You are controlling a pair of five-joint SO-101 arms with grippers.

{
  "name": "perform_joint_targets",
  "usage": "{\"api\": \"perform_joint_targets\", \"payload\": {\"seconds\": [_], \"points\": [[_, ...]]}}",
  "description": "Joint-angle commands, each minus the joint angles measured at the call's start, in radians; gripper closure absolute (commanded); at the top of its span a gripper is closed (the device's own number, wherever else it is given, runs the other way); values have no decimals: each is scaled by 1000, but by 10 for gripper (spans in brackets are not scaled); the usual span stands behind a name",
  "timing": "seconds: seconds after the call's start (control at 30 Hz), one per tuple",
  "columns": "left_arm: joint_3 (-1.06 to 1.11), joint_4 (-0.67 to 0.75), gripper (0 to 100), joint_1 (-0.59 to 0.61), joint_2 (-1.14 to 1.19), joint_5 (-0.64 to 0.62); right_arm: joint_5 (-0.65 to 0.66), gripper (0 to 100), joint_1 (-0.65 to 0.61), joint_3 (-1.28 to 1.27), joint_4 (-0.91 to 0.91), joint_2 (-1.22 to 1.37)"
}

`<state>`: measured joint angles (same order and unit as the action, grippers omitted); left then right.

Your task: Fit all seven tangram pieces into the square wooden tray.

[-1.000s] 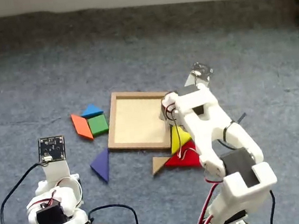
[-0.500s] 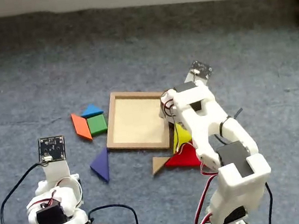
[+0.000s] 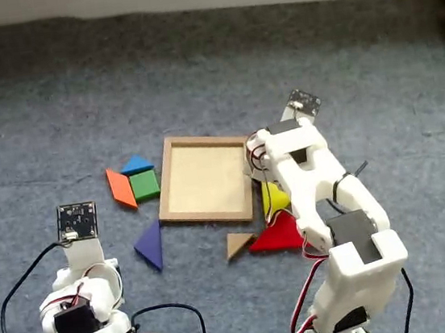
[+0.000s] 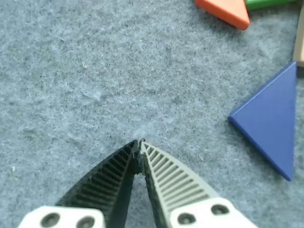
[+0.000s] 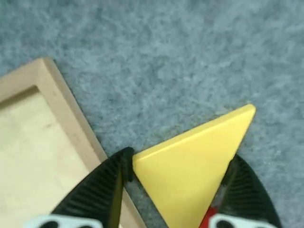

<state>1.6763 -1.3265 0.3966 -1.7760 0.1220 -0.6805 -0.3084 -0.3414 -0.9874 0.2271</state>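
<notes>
I can read no writing, number or sign anywhere. The wooden tray (image 3: 208,216) and the yellow triangle (image 5: 190,161) show me plain faces.

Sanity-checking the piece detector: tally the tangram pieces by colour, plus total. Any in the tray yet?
orange piece: 1
light blue piece: 1
green piece: 1
dark blue piece: 1
tan piece: 1
red piece: 1
yellow piece: 1
Total: 7 pieces, 0 in the tray.

Open carpet (image 3: 195,72) lies beyond the tray (image 3: 203,140); the right arm (image 3: 309,176) crowds its right rim
</notes>
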Motion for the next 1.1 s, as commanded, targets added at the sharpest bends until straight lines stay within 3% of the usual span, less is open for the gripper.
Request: {"api": "perform_joint_targets", "payload": {"seconds": [0.0,0.23,0.47,0.73,0.87,1.07], "points": [[19,-5,993,7,-45,-6,72,807,36,47,-5,-21],[19,-5,993,7,-45,-6,176,807,31,124,-165,-213],[19,-5,993,7,-45,-6,269,807,4,127,-170,-341],[19,-5,993,7,-45,-6,462,807,-205,130,-101,-265],[19,-5,993,7,-45,-6,532,807,-255,162,-27,-163],[19,-5,993,7,-45,-6,539,807,-275,308,-30,-5]]}}
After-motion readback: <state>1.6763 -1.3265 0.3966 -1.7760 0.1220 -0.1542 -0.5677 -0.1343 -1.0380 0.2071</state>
